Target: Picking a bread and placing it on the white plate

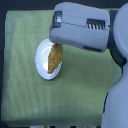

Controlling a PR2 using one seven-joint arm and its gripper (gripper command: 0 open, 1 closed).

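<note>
The bread (54, 58), a golden-brown elongated pastry, lies lengthwise over the white plate (42, 64) on the left half of the green cloth. Its upper end reaches right up under the grey arm housing. My gripper (57, 45) is at that upper end of the bread, above the plate's far rim. The bulky forearm covers the fingers, so I cannot see whether they still hold the bread or how far apart they stand. I cannot tell whether the bread rests fully on the plate or is slightly lifted.
A green woven cloth (75, 90) covers the table, with dark edges around it. The robot's large grey arm (82, 27) spans the top, and its body (119, 90) fills the exterior view's right side.
</note>
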